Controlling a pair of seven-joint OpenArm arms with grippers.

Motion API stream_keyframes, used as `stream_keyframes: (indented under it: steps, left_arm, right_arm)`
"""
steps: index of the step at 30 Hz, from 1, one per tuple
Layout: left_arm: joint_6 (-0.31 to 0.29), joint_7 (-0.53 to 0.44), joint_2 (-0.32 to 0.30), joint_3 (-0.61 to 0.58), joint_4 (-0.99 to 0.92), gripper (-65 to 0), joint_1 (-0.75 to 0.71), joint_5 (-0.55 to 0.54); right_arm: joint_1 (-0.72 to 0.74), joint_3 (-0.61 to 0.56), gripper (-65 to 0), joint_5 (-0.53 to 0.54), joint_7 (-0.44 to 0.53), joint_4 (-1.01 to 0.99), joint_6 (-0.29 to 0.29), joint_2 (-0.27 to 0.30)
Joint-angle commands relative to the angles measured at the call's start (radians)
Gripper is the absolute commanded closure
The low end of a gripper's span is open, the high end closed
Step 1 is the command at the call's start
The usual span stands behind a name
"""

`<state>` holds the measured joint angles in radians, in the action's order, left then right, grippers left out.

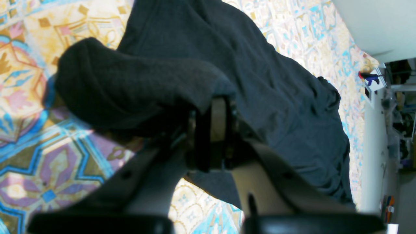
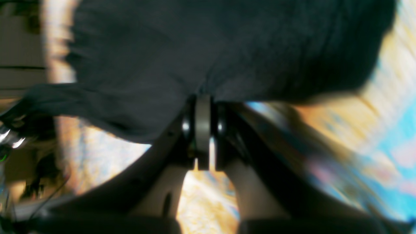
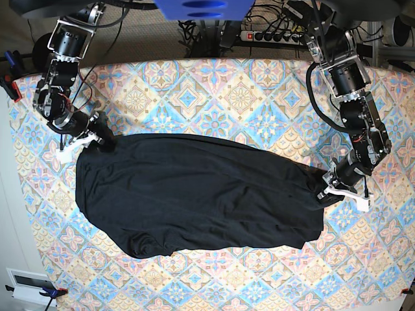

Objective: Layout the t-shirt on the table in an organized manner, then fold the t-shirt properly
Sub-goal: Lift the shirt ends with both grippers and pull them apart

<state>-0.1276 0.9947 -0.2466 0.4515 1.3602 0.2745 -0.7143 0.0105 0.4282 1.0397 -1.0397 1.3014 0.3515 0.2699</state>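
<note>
The black t-shirt (image 3: 194,194) lies spread across the middle of the patterned table (image 3: 246,97), wrinkled, with a rounded lower edge. My left gripper (image 3: 326,188) is at the garment's right edge, shut on a bunch of the t-shirt (image 1: 136,87); its fingers (image 1: 218,120) pinch the fabric, which drapes over them. My right gripper (image 3: 97,139) is at the upper left corner of the garment, shut on the t-shirt (image 2: 208,55), with its fingers (image 2: 203,130) pressed together at the cloth's edge. That view is blurred.
A power strip and cables (image 3: 272,32) lie on the floor behind the table. The table's left edge (image 3: 10,129) is close to my right arm. My two grippers hold the cloth. Shelving (image 1: 399,113) stands beyond the table.
</note>
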Motion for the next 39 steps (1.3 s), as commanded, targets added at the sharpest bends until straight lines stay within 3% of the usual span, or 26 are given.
stream_keyframes:
  steps: [1, 7, 19, 33, 39]
  left_arm:
    - [-0.007, -0.017, -0.015, 0.003, 0.017, -0.1, 0.024, -0.021]
    - [-0.007, -0.013, -0.007, 0.106, 0.017, -0.1, 0.024, -0.021]
    - [-0.007, -0.024, 0.017, 0.115, 0.017, -0.1, 0.044, -0.021]
    - [-0.004, -0.173, 0.037, 0.115, 0.009, -0.1, 0.055, -0.017]
    - [-0.004, -0.239, 0.034, 0.115, -0.124, -0.1, 0.090, -0.015]
  right_arm:
    - [-0.008, 0.008, -0.7, 0.024, 0.012, 0.017, 0.016, 0.018]
    - [-0.019, 0.045, -0.7, 0.073, 0.011, 0.020, 0.017, 0.036]
    - [0.018, 0.073, -0.6, 0.072, 0.016, -0.016, 0.017, 0.036]
    - [0.193, 0.073, -0.6, 0.070, 0.017, -0.150, 0.017, 0.039]
    - [0.234, 0.068, -0.6, 0.070, 0.040, -0.211, 0.017, 0.039]
